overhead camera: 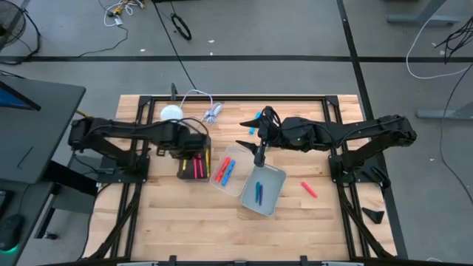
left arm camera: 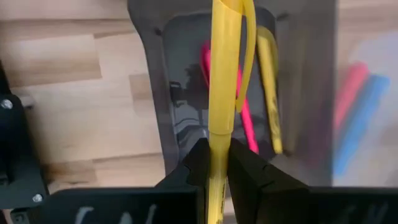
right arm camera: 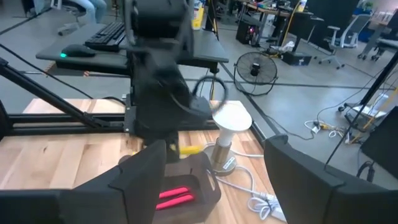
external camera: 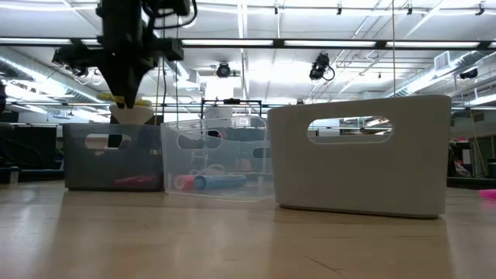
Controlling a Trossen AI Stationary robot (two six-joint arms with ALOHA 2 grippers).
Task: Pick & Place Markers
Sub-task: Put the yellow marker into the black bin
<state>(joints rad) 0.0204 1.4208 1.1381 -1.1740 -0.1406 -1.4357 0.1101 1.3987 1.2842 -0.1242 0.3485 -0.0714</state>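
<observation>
Holding a yellow marker (left arm camera: 221, 93) pinched near the middle, the left gripper (left arm camera: 214, 165) hangs right over the dark bin (left arm camera: 186, 37), jaws nearly shut on the barrel. Inside the bin lie two pink markers (left arm camera: 211, 65) and another yellow marker (left arm camera: 268, 93). The marker looks light, stiff and smooth plastic (likely slippery, may pivot in a thin pinch), so a mid-barrel hold across the width is the safer grasp; here the hold sits about mid-barrel and both ends stick out.

The right gripper (right arm camera: 214, 168) hovers with jaws spread wide, holding nothing, above the middle of the table near the clear bin (overhead camera: 222, 159) and the grey bin (overhead camera: 273, 196). Red and blue markers (overhead camera: 225, 171) lie in the clear bin, blue markers (overhead camera: 259, 193) in the grey one. A loose red marker (overhead camera: 309, 189) lies flat on the table (overhead camera: 192, 222) just beside the grey bin, and a blue marker (overhead camera: 256, 117) shows near the right wrist.

Room: the marker is held level above the dark bin's rim, so a straight drop seems fine. The lamp (overhead camera: 172, 113) and white cable (overhead camera: 211, 111) sit behind the bins, clear of both arms. Open board lies around the loose red one.
</observation>
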